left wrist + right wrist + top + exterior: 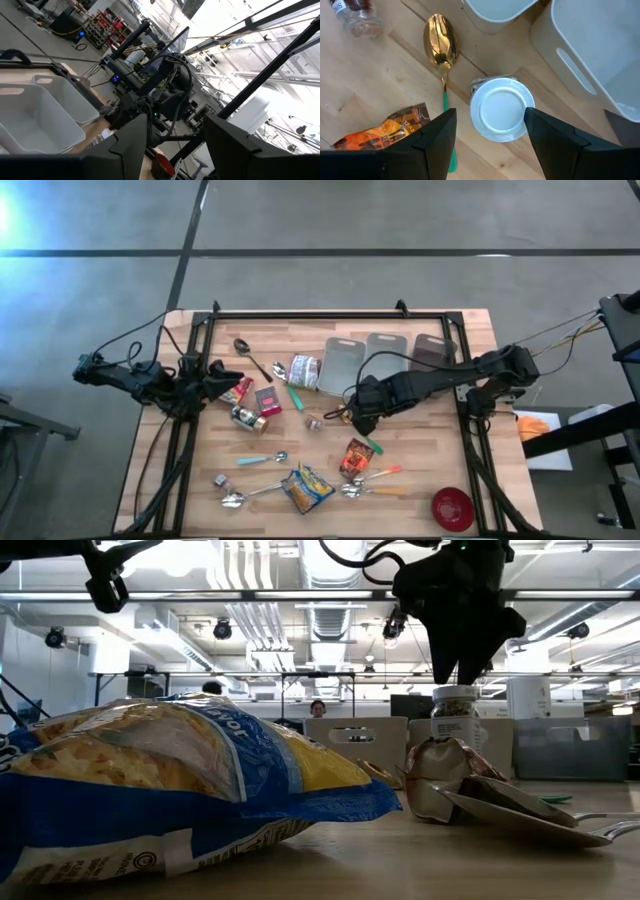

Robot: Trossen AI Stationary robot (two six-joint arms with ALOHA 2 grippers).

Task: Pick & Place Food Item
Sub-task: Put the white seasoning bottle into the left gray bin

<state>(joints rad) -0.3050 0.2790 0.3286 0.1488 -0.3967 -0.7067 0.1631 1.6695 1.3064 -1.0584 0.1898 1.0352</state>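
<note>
Near the bench's centre, your right gripper [490,132] hovers over the white-lidded jar [499,114], fingers apart on either side, nothing clamped. This is the approach step; next, descend and close. Your left gripper [222,375] waits, parted and empty, by the left edge.

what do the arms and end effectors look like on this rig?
Both arms are dark, near-black, jointed links with black cables looped alongside. The left end effector and right end effector each have two broad, flat, angular dark fingers. No markings are legible.
</note>
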